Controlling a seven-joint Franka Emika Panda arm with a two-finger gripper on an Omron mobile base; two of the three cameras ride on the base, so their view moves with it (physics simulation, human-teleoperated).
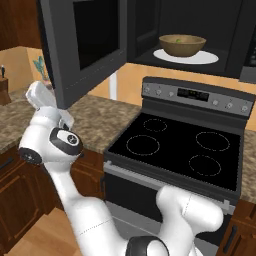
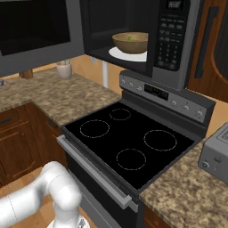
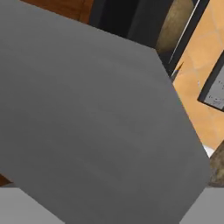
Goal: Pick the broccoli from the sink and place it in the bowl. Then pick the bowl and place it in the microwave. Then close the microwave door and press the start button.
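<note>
The microwave [image 1: 150, 25] [image 2: 171, 40] hangs open above the stove. Inside it the wooden bowl [image 1: 182, 46] [image 2: 131, 43] rests on the white turntable plate [image 1: 205, 58] [image 2: 120, 54]. A bit of green broccoli [image 1: 176, 39] [image 2: 130, 38] peeks over the bowl's rim. The microwave door [image 1: 85, 45] [image 2: 35, 31] [image 3: 87, 122] stands swung out to the left. My gripper [image 1: 50, 100] sits low at the door's left edge, on its outer side, with its fingers hidden by the door. In the hand view the grey door panel is very close. The sink is out of view.
A black stove [image 1: 175, 145] [image 2: 129, 138] with ring burners lies directly under the microwave. Speckled counter [image 1: 95, 120] [image 2: 53, 93] runs to its left, with a small pot [image 2: 64, 69] at the back. A grey toaster [image 2: 216, 156] stands on the right counter.
</note>
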